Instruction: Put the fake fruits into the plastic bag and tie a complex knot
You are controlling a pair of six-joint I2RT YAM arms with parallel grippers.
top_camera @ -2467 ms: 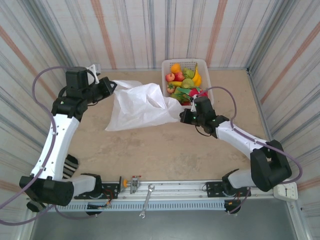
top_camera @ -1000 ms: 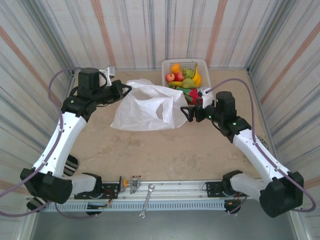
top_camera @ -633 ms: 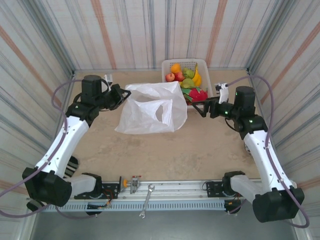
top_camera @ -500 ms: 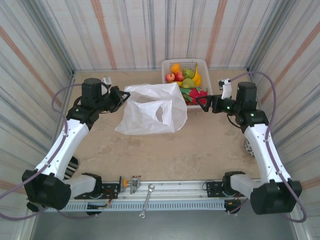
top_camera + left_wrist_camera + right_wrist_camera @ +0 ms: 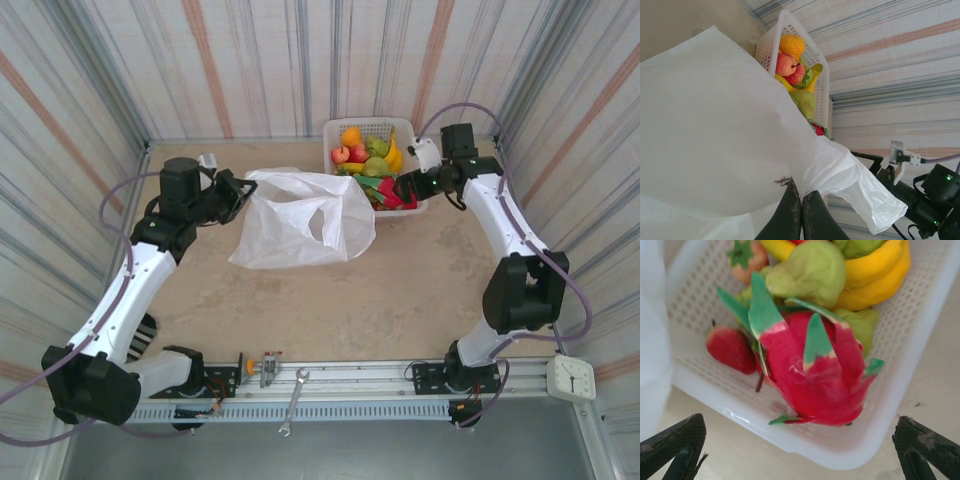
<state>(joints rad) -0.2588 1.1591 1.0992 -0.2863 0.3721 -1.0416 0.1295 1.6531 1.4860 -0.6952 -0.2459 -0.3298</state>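
- Two claws: left gripper pinched shut on the plastic bag edge, bag lying mid-table, just beside the white basket
- right gripper spread wide, holding nothing, over the dragon fruit in the basket at the table's far edge

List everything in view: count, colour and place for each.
plastic bag: one, white, mid-table, left of the basket.
basket: one, white lattice, far edge.
orange: one, orange, basket's far end.
apples: at least one, red, in basket.
bananas: count unclear, yellow, in basket.
pears: at least two, green, in basket.
dragon fruit: one, pink-red with green tips, basket's near end.
wrench: one, silver, near edge.
clock: one, white, near right corner.
left fingers: two, black, shut on the plastic bag.
right fingers: two, black, open, aimed at the dragon fruit.
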